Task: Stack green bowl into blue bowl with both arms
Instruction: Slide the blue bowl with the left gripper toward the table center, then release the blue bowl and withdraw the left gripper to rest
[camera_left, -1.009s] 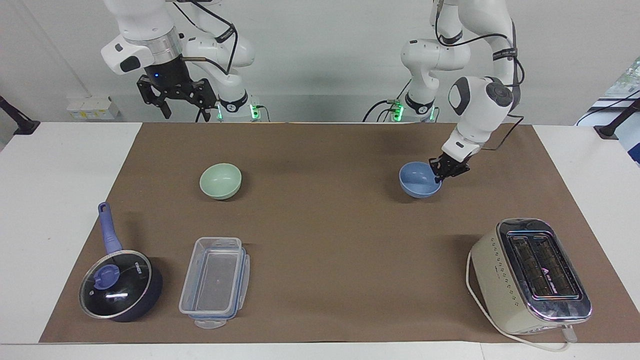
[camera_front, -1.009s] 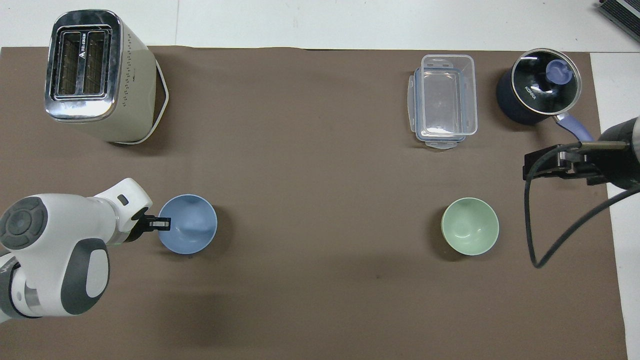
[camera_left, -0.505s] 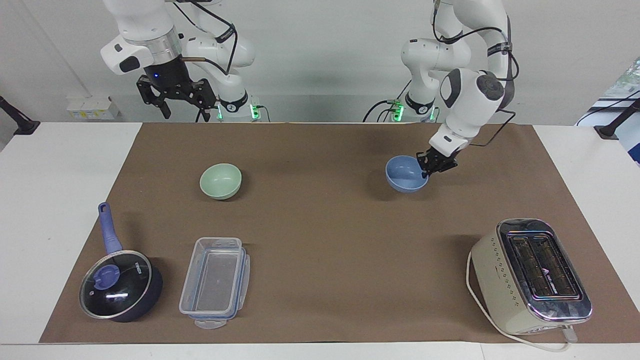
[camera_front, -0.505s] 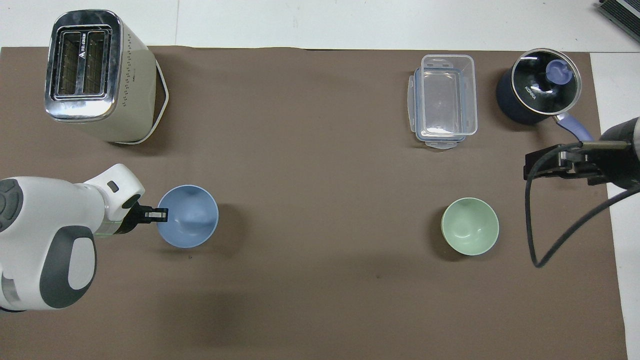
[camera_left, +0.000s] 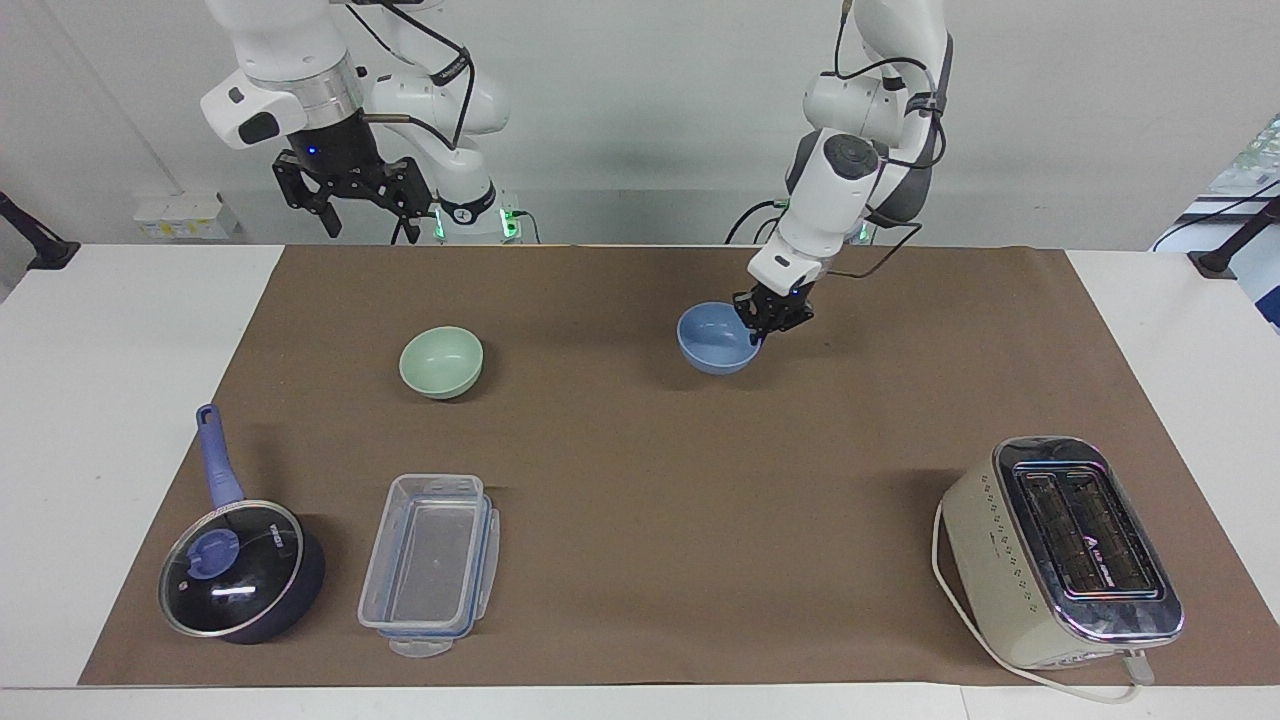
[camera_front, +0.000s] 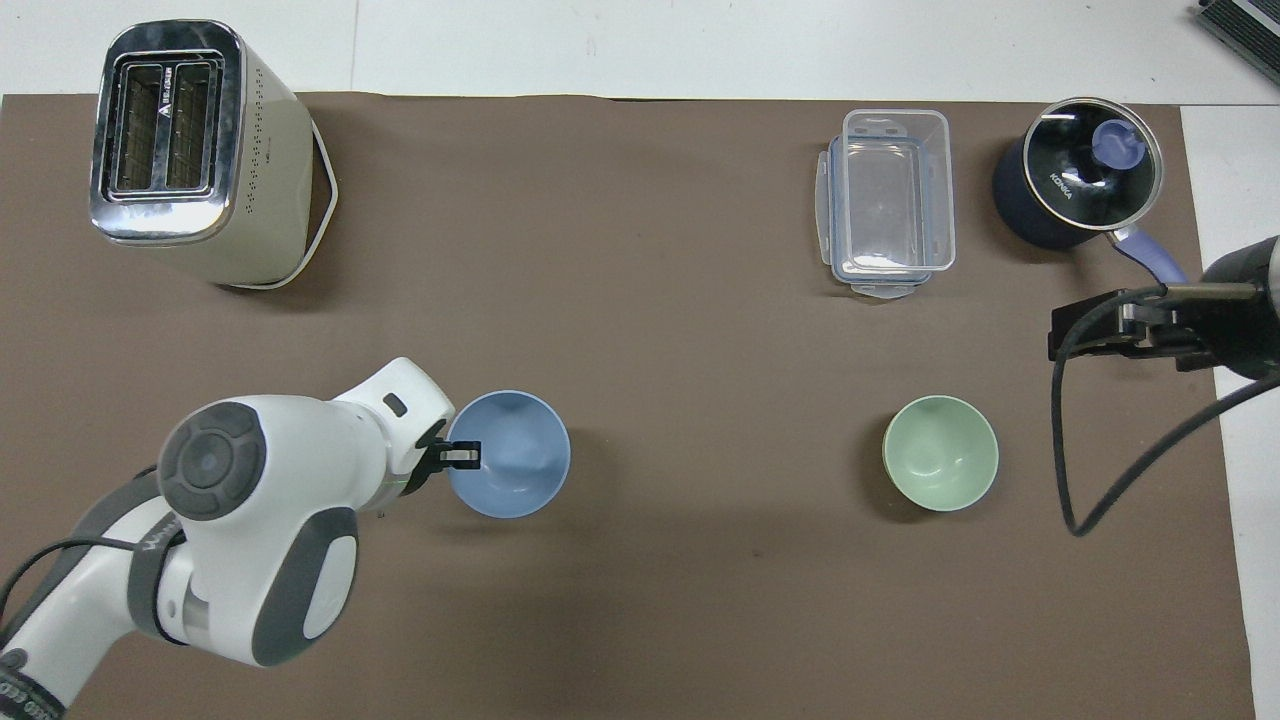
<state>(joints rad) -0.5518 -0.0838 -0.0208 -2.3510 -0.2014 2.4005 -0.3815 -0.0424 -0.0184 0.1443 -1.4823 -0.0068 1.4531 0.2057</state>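
The blue bowl (camera_left: 716, 338) (camera_front: 510, 467) hangs a little above the brown mat near the middle of the table. My left gripper (camera_left: 764, 322) (camera_front: 462, 456) is shut on the bowl's rim at the edge toward the left arm's end. The green bowl (camera_left: 441, 362) (camera_front: 940, 466) sits upright and empty on the mat toward the right arm's end. My right gripper (camera_left: 350, 205) (camera_front: 1110, 325) is open and empty, held high above the table edge at the right arm's end, where the right arm waits.
A cream toaster (camera_left: 1062, 551) (camera_front: 195, 150) stands farthest from the robots at the left arm's end. A clear plastic container (camera_left: 430, 563) (camera_front: 888, 202) and a dark lidded pan with a blue handle (camera_left: 240, 570) (camera_front: 1080, 185) sit farther out than the green bowl.
My left gripper has lifted the blue bowl off the mat and carried it toward the green bowl, about a third of the gap. The right arm has not moved.
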